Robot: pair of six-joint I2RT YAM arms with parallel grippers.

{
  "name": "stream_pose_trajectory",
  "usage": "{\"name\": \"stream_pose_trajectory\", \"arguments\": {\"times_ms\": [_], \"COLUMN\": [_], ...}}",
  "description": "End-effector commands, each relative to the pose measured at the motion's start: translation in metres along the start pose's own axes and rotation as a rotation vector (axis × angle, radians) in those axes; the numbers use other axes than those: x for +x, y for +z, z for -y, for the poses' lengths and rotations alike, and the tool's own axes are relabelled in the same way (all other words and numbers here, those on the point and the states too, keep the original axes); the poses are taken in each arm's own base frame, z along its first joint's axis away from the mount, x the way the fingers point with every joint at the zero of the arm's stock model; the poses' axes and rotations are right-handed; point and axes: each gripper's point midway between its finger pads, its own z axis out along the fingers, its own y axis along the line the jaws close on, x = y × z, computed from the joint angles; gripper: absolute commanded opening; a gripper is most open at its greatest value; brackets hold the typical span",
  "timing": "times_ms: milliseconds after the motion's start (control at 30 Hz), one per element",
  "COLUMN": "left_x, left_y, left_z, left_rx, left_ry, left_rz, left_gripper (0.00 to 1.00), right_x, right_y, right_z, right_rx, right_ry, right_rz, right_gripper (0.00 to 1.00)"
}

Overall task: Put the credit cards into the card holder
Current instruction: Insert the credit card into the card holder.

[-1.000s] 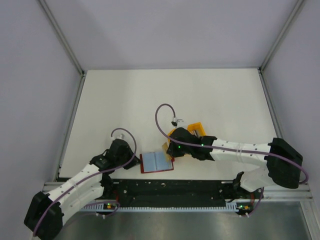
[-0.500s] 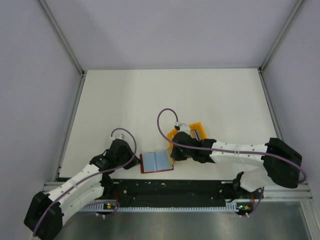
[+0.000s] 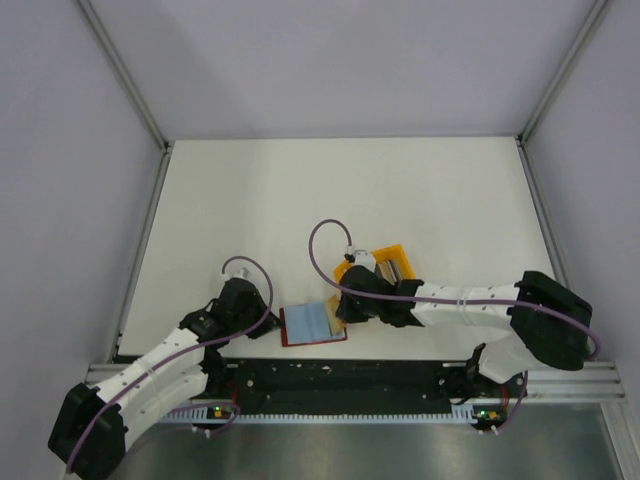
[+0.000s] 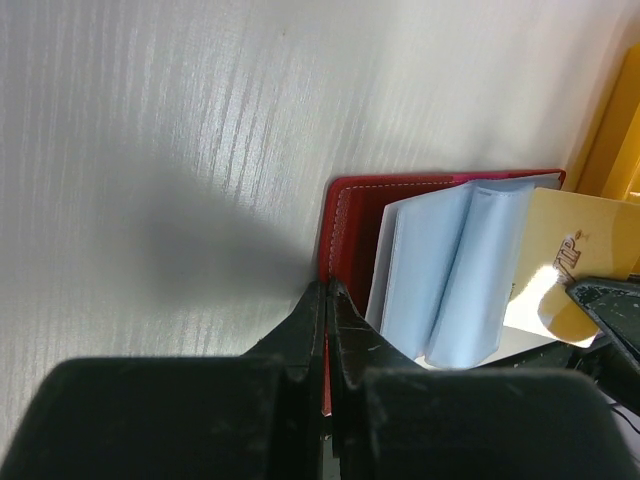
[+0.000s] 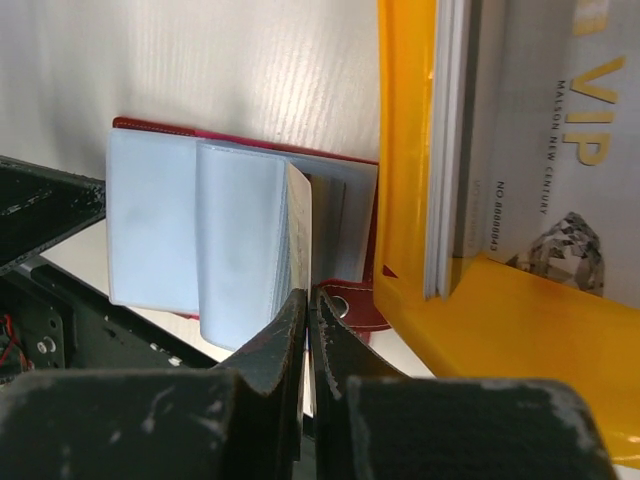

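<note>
Here left hand (image 4: 326, 292) grips the card holder (image 4: 350, 230); right hand (image 5: 306, 296) pinches a card (image 5: 303, 230), seen edge-on.

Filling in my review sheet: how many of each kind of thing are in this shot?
card holder: 1
yellow bin: 1
gold card: 1
left gripper and right gripper: 2
binned cards: too stacked to count
Total counted: 5

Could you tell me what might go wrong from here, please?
The right claw pinches the thin gold plastic card edge-on at the pale blue sleeves; it may miss a pocket. The left claw grips only the edge of the dark red folding card holder, which could slip. The yellow plastic bin sits close and could be nudged.
</note>
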Motion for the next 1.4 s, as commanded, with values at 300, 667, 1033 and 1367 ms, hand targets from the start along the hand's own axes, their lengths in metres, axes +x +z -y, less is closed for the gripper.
{"name": "stream_pose_trajectory", "arguments": {"times_ms": [300,667,1033,1367], "left_x": [-0.001,0.0,-0.002,-0.001], "left_y": [0.003,0.004,0.004,0.003], "left_z": [0.0,-0.002,-0.004,-0.003], "left_rx": [0.007,0.005,-0.003,-0.001], "left_ry": [0.006,-0.001,-0.002,-0.002], "left_rz": [0.009,0.01,0.018,0.016], "left_gripper": [0.0,0.0,0.0,0.0], "right_x": [-0.012,0.014,-0.026,-0.014], "right_y": [0.004,0.008,-0.028,-0.004], "right_z": [-0.062,-0.119,-0.121,-0.066], "right_rx": [-0.143,-0.352,-0.407,-0.25], "right_ry": [-0.053,-0.14,-0.121,0.027], "right_rz": [-0.031,-0.178,0.047,0.05], "right_gripper": [0.0,0.0,0.0,0.0]}}
